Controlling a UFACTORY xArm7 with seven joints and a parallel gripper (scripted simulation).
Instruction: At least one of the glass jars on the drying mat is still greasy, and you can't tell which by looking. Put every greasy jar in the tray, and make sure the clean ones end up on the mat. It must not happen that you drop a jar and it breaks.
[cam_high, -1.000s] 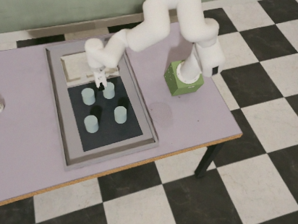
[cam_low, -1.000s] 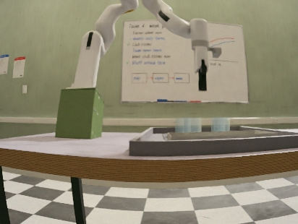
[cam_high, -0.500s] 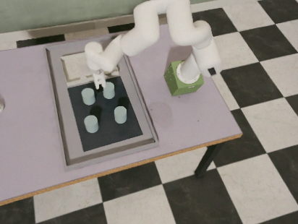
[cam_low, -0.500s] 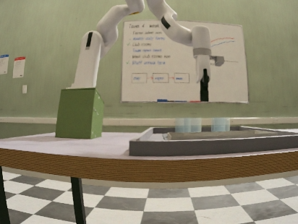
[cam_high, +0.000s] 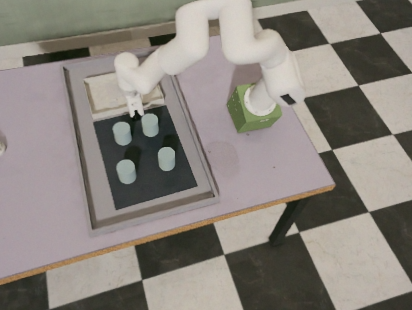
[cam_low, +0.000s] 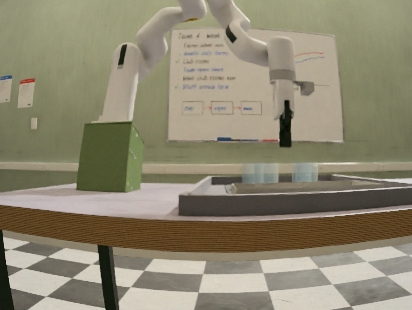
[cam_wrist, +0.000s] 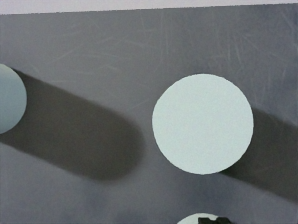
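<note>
Several identical pale blue-green jars stand upright on the dark mat (cam_high: 150, 185) (cam_wrist: 90, 40): a back-left jar (cam_high: 122, 134) (cam_wrist: 202, 124), a back-right jar (cam_high: 150, 125), a front-left jar (cam_high: 126, 172) and a front-right jar (cam_high: 166, 159). No grease shows on any. The cream tray (cam_high: 104, 114) lies behind the mat with no jar in it. My gripper (cam_high: 135, 116) (cam_low: 285, 145) is shut and empty, raised well above the jar tops, near the mat's back edge. Its black fingertips overlap the jar at the bottom of the wrist view; the other jar sides are hidden there.
A raised grey rim (cam_high: 80, 160) (cam_low: 300, 204) surrounds the mat and tray on the lilac table (cam_high: 40, 200). The arm's green base block (cam_high: 250, 120) (cam_low: 107, 160) stands outside it, right of the mat in the top view.
</note>
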